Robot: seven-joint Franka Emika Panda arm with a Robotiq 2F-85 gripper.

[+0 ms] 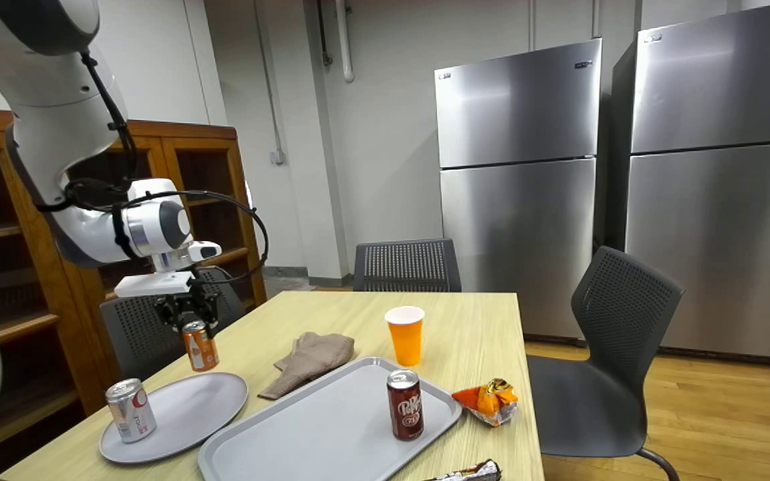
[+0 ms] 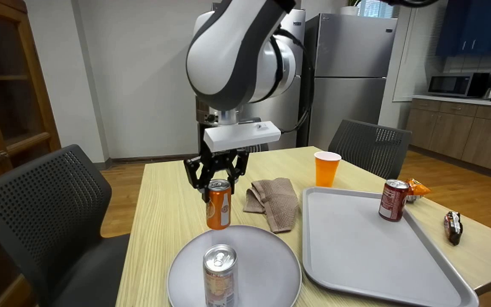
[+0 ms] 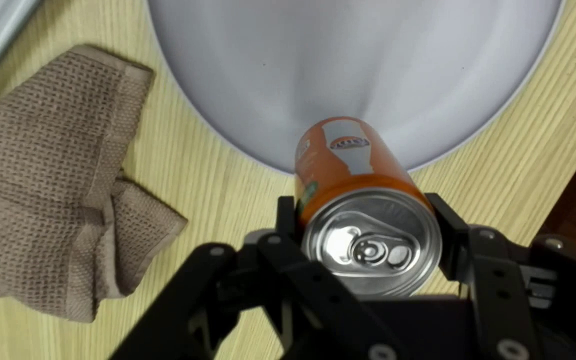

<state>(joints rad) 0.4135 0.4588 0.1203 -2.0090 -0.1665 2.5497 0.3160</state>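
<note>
Being pinched near its lid, the orange can [image 3: 363, 200] is held between the jaws, gripped high on a smooth metal side with most of its body left uncovered, so a slip or a swing of the base could be brought on by a bump or a weak squeeze. Below the jaws now: in the wrist view the plate [image 3: 418, 75] is partly covered by the can's base, though no contact is made. Should the rim be caught, the can could be tipped between the jaws. Across the plate from the jaws, the silver can [image 2: 220, 277] is stood upright, and it could be knocked over by sideways drift at this low height. To one side of the jaws, the brown cloth [image 3: 68, 200] is laid just beside the plate and could be dragged if brushed. On the opposite side, the worktop [image 2: 164, 200] is ended near the jaws; a dropped can could be lost over that edge. Beyond the cloth, the grey tray [image 2: 356, 247] and the orange cup [image 2: 326, 170] could be disturbed only by a wide sweep.
</note>
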